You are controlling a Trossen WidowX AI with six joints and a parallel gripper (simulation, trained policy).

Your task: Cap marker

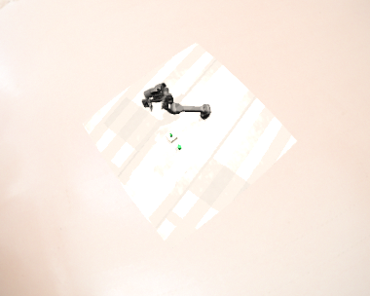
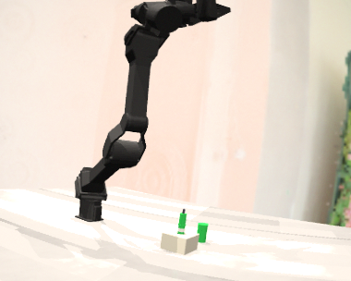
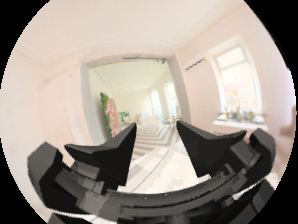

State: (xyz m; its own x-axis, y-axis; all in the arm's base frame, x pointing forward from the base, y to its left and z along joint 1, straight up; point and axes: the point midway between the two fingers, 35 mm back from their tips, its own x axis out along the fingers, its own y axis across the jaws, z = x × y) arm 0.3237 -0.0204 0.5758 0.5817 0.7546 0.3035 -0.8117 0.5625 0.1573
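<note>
From here I see the gripper [image 2: 223, 10] [image 3: 156, 124] spread, nothing between its 2 fingers, high above the holder block [image 2: 179, 243] [image 1: 171, 139]. The cap [image 2: 202, 232] [image 1: 179, 147] stands just beside that block; a wobbly descent could topple it, or knock the bare-tipped marker [image 2: 182, 223] [image 1: 170, 135] upright in it.

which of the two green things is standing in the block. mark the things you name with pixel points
The marker [image 1: 170, 135] [image 2: 182, 223], with its dark tip bare on top; the green cap [image 1: 179, 147] [image 2: 202, 232] stands on the table beside the block [image 1: 172, 139] [image 2: 174, 243].
</note>
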